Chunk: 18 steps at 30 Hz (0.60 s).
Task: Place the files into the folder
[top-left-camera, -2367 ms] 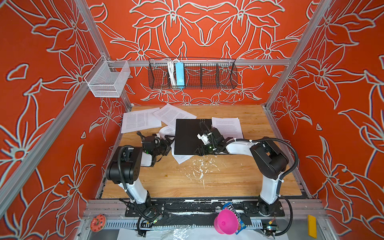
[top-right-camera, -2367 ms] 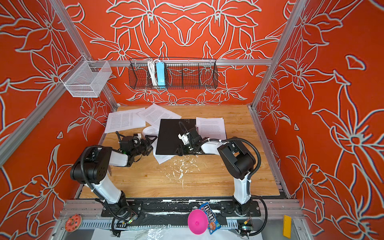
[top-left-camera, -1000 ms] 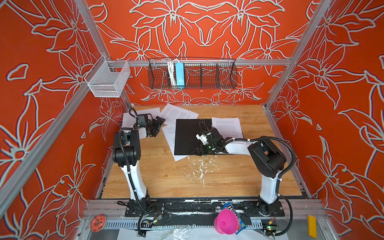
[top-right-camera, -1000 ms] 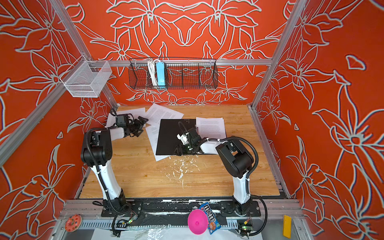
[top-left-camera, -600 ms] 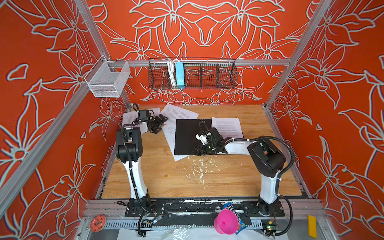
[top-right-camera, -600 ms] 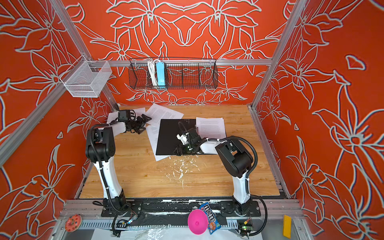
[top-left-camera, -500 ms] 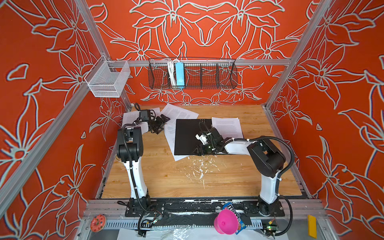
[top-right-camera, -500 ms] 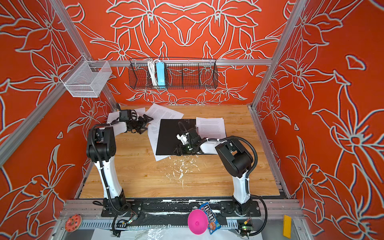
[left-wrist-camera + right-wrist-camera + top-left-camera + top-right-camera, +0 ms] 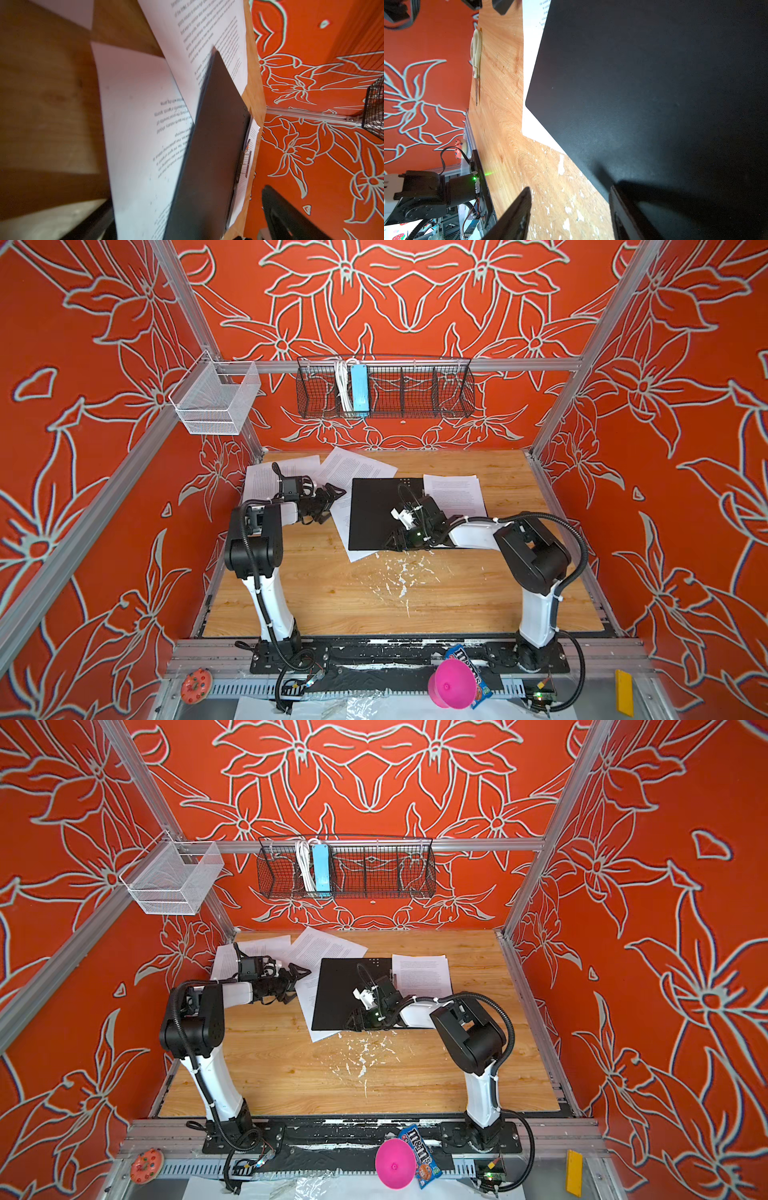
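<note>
Left gripper first: stands wide open, grips nothing, hangs low over one sheet of the files, directly under its fingertips. Meets the folder just ahead of those fingertips, lying open and flat on the table, black inside up, with its edge on top of that same sheet. Has a second sheet behind its wrist and a third ahead and to one side, tucked a little under the folder's corner. Right gripper next: lies low at the folder's near edge, jaws partly apart, closes on nothing. Shows in its wrist view one finger over bare wood and the other over the black cover, so straddles that edge; cannot tell whether either finger touches. Has more printed sheets behind it, near its forearm, right beside the black cover.
</note>
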Available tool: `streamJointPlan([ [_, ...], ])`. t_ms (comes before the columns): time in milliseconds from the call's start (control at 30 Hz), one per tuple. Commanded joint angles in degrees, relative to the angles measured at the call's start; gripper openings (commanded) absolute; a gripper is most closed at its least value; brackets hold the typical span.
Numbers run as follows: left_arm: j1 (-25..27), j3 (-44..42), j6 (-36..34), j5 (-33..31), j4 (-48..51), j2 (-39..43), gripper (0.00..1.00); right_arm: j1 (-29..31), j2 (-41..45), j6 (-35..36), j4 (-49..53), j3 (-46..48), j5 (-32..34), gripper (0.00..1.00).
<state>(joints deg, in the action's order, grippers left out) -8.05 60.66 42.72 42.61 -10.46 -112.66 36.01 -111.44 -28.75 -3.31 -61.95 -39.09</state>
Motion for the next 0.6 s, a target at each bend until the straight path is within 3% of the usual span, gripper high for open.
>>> streamJointPlan([
  [0, 1.1, -4.7, 2.1, -2.8, 0.3, -1.5, 0.97, 0.5, -1.3, -0.6, 0.5, 0.8, -0.5, 0.62],
  [133, 2.0, -6.3, 2.9, -1.9, -3.3, -2.0, 0.99, 0.6, -1.4, -0.5, 0.6, 0.7, -0.5, 0.62],
  [267, 2.0, -9.1, 6.4, -3.5, -8.0, -1.5, 0.87, 0.6, -1.3, -0.4, 0.8, 0.7, -0.5, 0.62],
  [367, 2.1, -9.8, 7.1, -4.6, -8.1, -0.5, 0.63, 0.6, -1.2, -0.3, 0.9, 0.7, -0.4, 0.62],
  [567, 2.0, -10.9, 6.2, -8.0, -5.8, 2.3, 0.34, 0.7, -1.0, -0.3, 0.8, 0.8, -0.5, 0.62],
])
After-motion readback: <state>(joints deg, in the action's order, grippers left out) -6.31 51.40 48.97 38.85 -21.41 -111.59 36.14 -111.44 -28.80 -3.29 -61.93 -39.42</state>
